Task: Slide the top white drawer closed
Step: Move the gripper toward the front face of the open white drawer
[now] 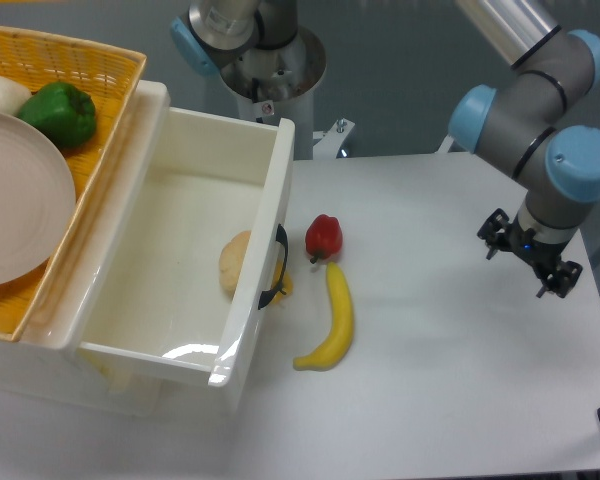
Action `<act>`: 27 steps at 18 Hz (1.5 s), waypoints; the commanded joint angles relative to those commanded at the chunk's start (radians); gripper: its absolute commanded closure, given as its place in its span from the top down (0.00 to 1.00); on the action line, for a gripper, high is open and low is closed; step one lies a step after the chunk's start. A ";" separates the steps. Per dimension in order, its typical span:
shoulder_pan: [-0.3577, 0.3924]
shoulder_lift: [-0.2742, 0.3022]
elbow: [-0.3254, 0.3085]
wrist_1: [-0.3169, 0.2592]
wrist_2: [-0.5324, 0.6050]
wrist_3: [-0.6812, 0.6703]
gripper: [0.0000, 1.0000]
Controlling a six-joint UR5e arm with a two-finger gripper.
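Note:
The top white drawer stands pulled far out of the cabinet, its front panel toward the right with a curved black handle on it. A beige round object lies inside near the front wall. My gripper hovers over the right side of the table, far from the drawer, pointing down. Its fingers look spread with nothing between them.
A red pepper and a banana lie on the table just right of the drawer front. A yellow wicker basket on the cabinet holds a plate, a green pepper and a white object. The robot base stands behind.

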 joint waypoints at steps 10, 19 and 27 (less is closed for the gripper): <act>0.015 0.028 -0.100 0.026 -0.060 -0.071 1.00; -0.052 0.083 -0.169 0.017 -0.140 -0.398 0.69; -0.184 0.130 -0.149 -0.003 -0.209 -0.655 0.10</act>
